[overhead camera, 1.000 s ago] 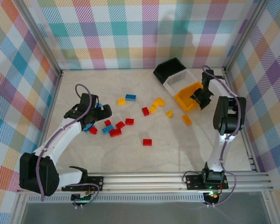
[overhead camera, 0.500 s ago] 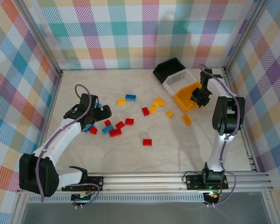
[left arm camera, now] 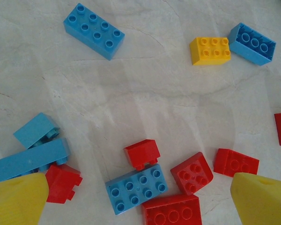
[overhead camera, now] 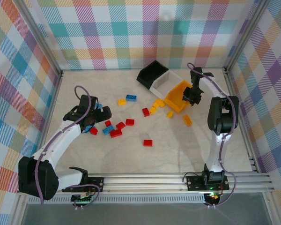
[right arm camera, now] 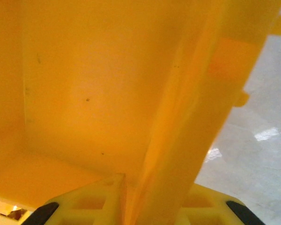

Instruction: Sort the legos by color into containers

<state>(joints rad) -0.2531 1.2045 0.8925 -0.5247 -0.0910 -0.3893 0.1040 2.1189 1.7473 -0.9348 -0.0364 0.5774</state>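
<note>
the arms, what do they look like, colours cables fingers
The left arm and right arm have white link shells, black joint housings and black bases. A purplish-grey cable loops along each. The left fingers are plain yellow plastic, the right fingers yellow too.

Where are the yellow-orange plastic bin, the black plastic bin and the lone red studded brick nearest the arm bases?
yellow-orange plastic bin [overhead camera: 174, 103]: top external view, near-left wall.
black plastic bin [overhead camera: 151, 74]: top external view, bare inside.
lone red studded brick [overhead camera: 147, 142]: top external view, top face.
</note>
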